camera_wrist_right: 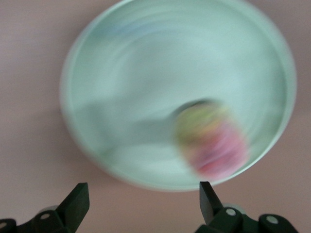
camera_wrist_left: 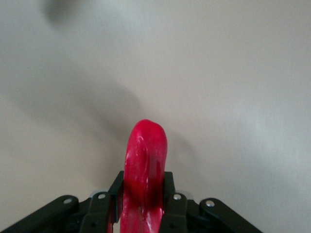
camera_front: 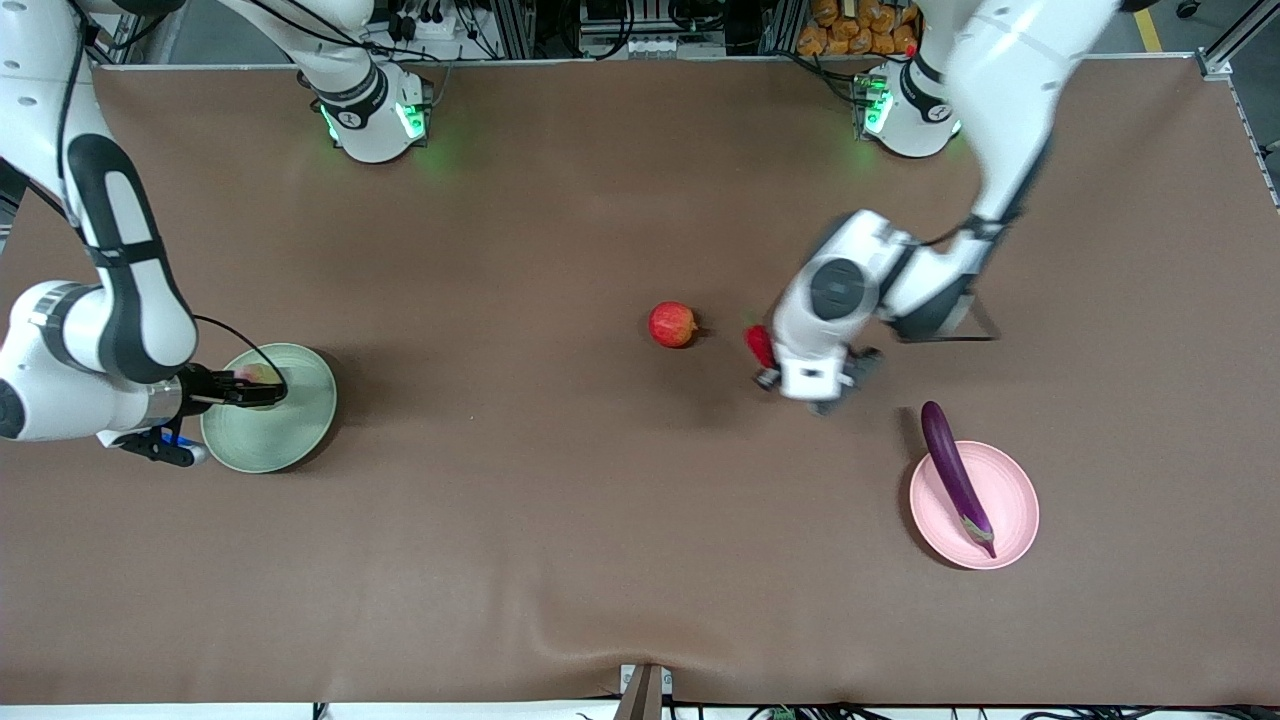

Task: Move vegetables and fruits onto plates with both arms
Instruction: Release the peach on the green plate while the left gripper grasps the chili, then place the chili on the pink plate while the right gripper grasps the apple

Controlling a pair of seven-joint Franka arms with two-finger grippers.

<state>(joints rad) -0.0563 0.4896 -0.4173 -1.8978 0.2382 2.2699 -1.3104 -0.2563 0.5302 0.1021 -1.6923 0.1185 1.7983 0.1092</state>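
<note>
My left gripper (camera_front: pixel 768 362) is shut on the red chili pepper (camera_front: pixel 759 344) and holds it over bare table beside the round red fruit (camera_front: pixel 673 324). In the left wrist view the chili (camera_wrist_left: pixel 145 160) stands clamped between the fingers (camera_wrist_left: pixel 171 194). My right gripper (camera_front: pixel 262 392) is open and empty over the rim of the pale green plate (camera_front: pixel 270 440). The green-yellow fruit with a pink blush (camera_front: pixel 258 374) lies in that plate, as the right wrist view (camera_wrist_right: pixel 211 141) shows. The purple eggplant (camera_front: pixel 955 475) lies across the pale pink plate (camera_front: pixel 1005 500), one end over the rim.
The brown table mat (camera_front: pixel 560 520) carries only these things. The two arm bases (camera_front: pixel 375 115) (camera_front: pixel 905 110) stand along the farthest edge. The green plate is at the right arm's end, the pink plate at the left arm's end.
</note>
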